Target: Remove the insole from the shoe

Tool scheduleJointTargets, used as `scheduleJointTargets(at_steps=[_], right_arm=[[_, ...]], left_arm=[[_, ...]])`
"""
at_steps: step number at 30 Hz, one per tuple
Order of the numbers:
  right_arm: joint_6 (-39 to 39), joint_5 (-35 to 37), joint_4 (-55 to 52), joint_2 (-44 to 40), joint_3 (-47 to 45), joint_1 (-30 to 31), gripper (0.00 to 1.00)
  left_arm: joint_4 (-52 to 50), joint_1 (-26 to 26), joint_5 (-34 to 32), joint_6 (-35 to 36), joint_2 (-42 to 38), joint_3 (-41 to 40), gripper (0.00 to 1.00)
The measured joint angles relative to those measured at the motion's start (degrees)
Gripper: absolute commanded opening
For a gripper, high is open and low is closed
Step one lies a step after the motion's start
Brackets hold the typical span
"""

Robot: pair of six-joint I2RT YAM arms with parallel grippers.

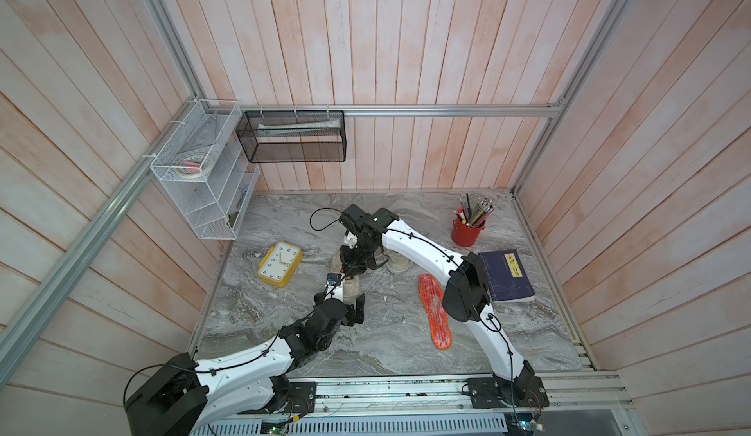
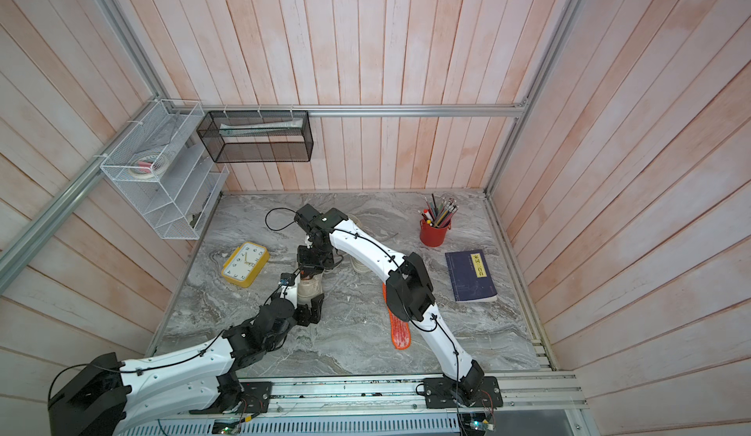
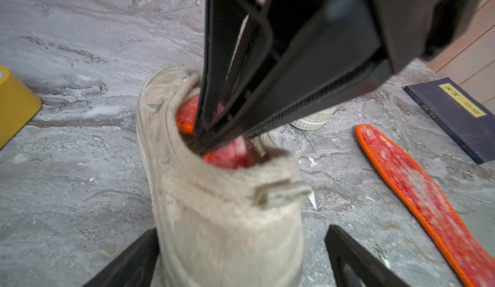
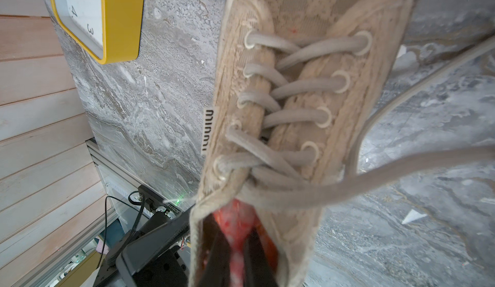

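Shoe stands on the surface, insole inside its opening. Right tool reaches in, pinched together on the insole. Left tool gapes, jaws either side of the heel. Loose insole lies nearby.

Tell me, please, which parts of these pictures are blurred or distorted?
Left wrist: the right gripper, close to the lens, and the shoe heel are soft; the book is sharper. Right wrist: the laces are crisp, while the insole, nearest the lens, blurs. In both top views the wall planks fan outward, a wide-angle look; the light is even, with no glare.
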Motion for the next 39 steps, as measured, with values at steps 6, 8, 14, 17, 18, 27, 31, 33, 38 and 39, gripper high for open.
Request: scheduleJointTargets(at_steps=[6,8,14,17,18,27,31,33,38,39], right_arm=[[-0.09,-0.04,-0.9,0.02,0.11,0.24,0.0],[-0.26,-0.17,-1.79,0.46,1.22,0.15,0.0],[-2.97,-3.15,-6.19,3.39,7.32,-1.18,0.0],[-4.66,-4.92,-7.82,3.67,7.87,-2.14,0.0],[-4.98,-5.53,-8.13,3.67,7.87,-2.47,0.0],[-6.54,-15.04,-6.25,2.93,5.35,-5.31,0.0],[-7.13,-17.7,-5.64,2.91,4.48,-5.99,0.0],[-7.21,-18.56,-5.64,2.91,4.46,-6.54,0.0],[-7.58,-20.26,-6.01,2.91,4.42,-7.72,0.0],[-7.58,-20.48,-6.12,2.91,4.42,-7.8,0.0]], left_arm=[[2.54,-0.02,-3.26,2.43,3.91,0.13,0.83],[3.17,-0.09,-3.98,3.1,4.37,-0.04,0.78],[5.75,-0.13,-5.57,2.97,4.55,-1.38,0.68],[6.27,-0.28,-5.7,2.01,5.4,-1.38,0.64],[6.4,-0.35,-5.7,1.62,5.62,-1.38,0.62],[8.09,-0.39,-5.55,-1.4,4.66,-2.47,0.54],[8.76,-0.37,-4.85,-1.95,5.25,-2.89,0.51],[9.51,-0.37,-4.59,-2.64,6.4,-2.84,0.5],[11.28,-0.37,-3.39,-5.27,9.84,-2.75,0.48],[11.63,-0.37,-3.15,-5.66,10.49,-2.75,0.48]])
